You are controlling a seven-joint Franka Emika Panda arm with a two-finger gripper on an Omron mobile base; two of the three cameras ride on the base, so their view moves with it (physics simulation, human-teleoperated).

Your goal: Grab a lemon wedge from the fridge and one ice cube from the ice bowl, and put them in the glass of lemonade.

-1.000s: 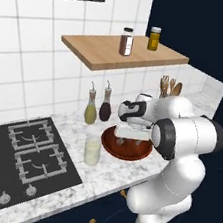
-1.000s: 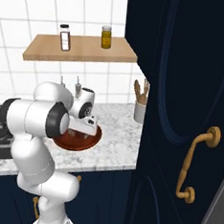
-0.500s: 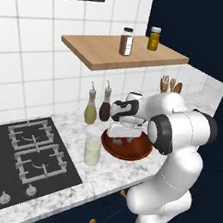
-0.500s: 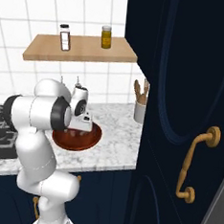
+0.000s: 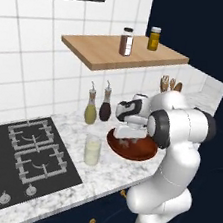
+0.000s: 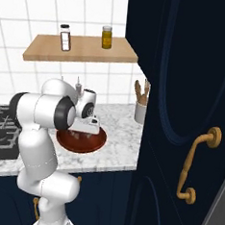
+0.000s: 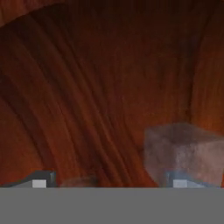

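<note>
The two-finger gripper point(image 5: 124, 142), jaws spread wide, is lowered into the wide reddish-brown wooden ice bowl point(image 5: 148, 152) so its fingertips can straddle a translucent ice cube point(image 7: 183, 153); the creamy-yellow glass of lemonade point(image 5: 92, 150) stands just beside.

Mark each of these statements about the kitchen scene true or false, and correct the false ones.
1. The claw is lowered into the ice bowl. True.
2. The glass of lemonade stands on the wooden shelf. False: it stands on the marble counter, between the stove and the bowl.
3. Two jars sit on the wooden shelf. True.
4. The claw is clamped shut on an ice cube. False: its jaws are spread wide, and in the hand view an ice cube lies loose on the bowl's floor near one fingertip.
5. The two slim-necked bottles lie tipped over in the bowl. False: they stand upright on the counter by the tiled wall.
</note>
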